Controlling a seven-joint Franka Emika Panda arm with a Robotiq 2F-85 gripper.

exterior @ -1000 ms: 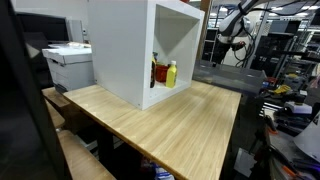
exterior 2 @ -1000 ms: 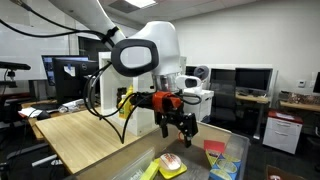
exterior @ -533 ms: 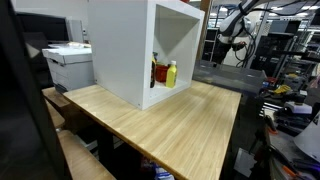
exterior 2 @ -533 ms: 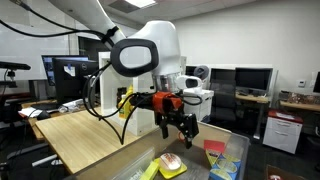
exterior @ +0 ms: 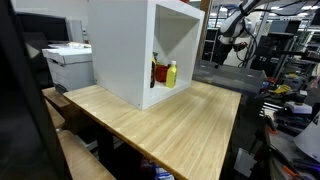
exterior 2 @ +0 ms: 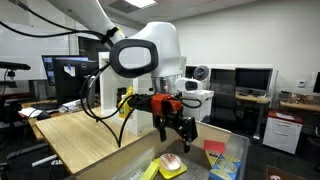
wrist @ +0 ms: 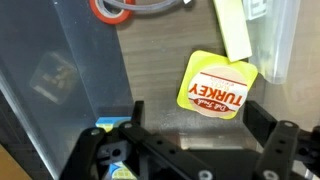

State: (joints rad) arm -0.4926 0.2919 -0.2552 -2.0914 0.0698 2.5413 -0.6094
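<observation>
My gripper (wrist: pixel 196 112) is open and empty, its two black fingers (wrist: pixel 262 118) spread wide. It hangs above a clear plastic bin (wrist: pixel 70 70). Just beyond the fingertips a yellow pack labelled "turkey" (wrist: pixel 218 86) lies flat on the bin floor, not touched. In an exterior view the gripper (exterior 2: pixel 173 128) hovers above the bin (exterior 2: pixel 200 165), with the turkey pack (exterior 2: pixel 171 162) below it. The arm also shows far off in an exterior view (exterior: pixel 236 25).
In the bin lie a red ring (wrist: pixel 113 8), a pale yellow strip (wrist: pixel 232 28), a blue item (wrist: pixel 108 128) and a red block (exterior 2: pixel 214 147). A wooden table (exterior: pixel 170 120) carries a white open box (exterior: pixel 125 45) holding a yellow bottle (exterior: pixel 171 73) and a red bottle (exterior: pixel 158 72).
The gripper has shifted very slightly sideways above the bin. The jaws stay open and nothing has been picked up.
</observation>
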